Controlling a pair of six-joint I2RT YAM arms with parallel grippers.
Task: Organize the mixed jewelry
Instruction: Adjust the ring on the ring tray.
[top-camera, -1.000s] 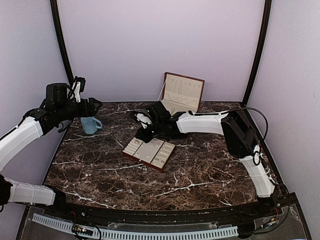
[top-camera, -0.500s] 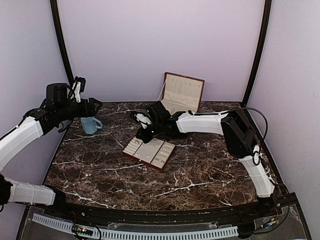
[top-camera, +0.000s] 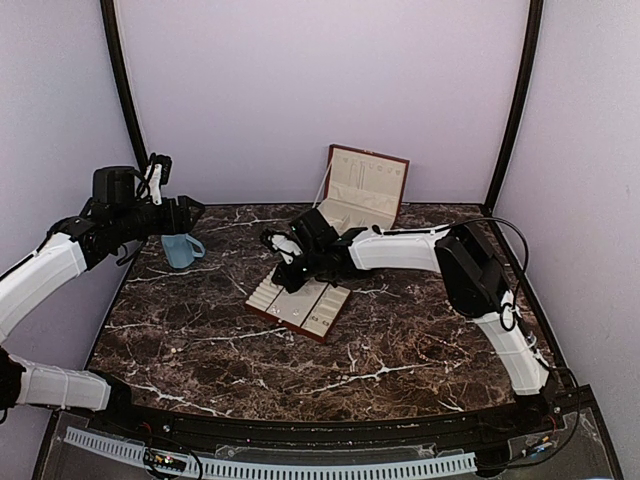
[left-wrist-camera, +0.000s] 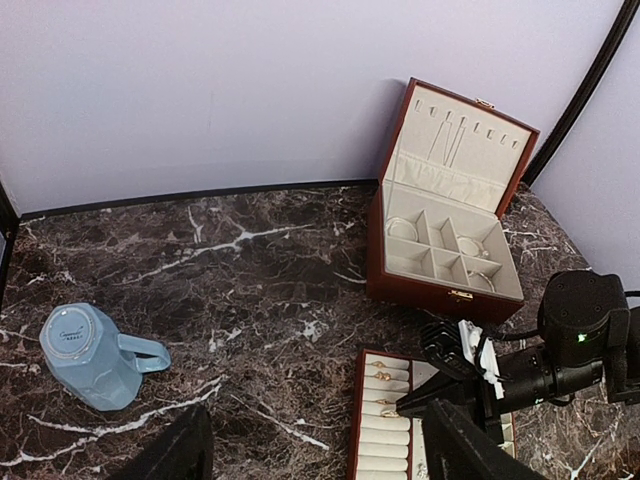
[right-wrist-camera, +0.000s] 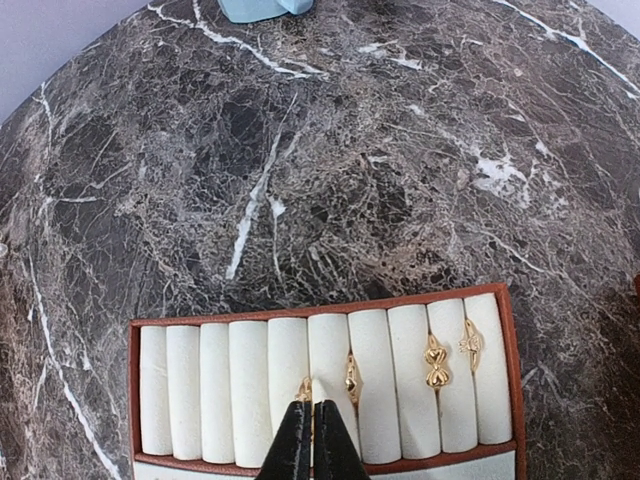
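The mixed jewelry shows as small gold rings (right-wrist-camera: 435, 362) tucked between the cream rolls of the ring tray (right-wrist-camera: 320, 306), which lies flat on the marble. My right gripper (right-wrist-camera: 309, 408) is shut, its black tips resting low over the tray. One gold ring (right-wrist-camera: 303, 390) peeks out just beside the left tip; whether it is pinched does not show. From above, the right gripper (top-camera: 282, 282) reaches over the tray's (top-camera: 322, 318) far left end. My left gripper (left-wrist-camera: 320, 462) hangs open, high above the marble near the blue cup (left-wrist-camera: 88, 355).
The red-brown hinged box (left-wrist-camera: 447, 245) stands open behind the tray, with bracelets in its cream compartments and chains on its lid. The blue cup (top-camera: 181, 250) lies at the back left. Dark poles and purple walls close in the table.
The right gripper's jaws have closed over the ring rolls and its arm has shifted slightly left. The left arm has not moved.
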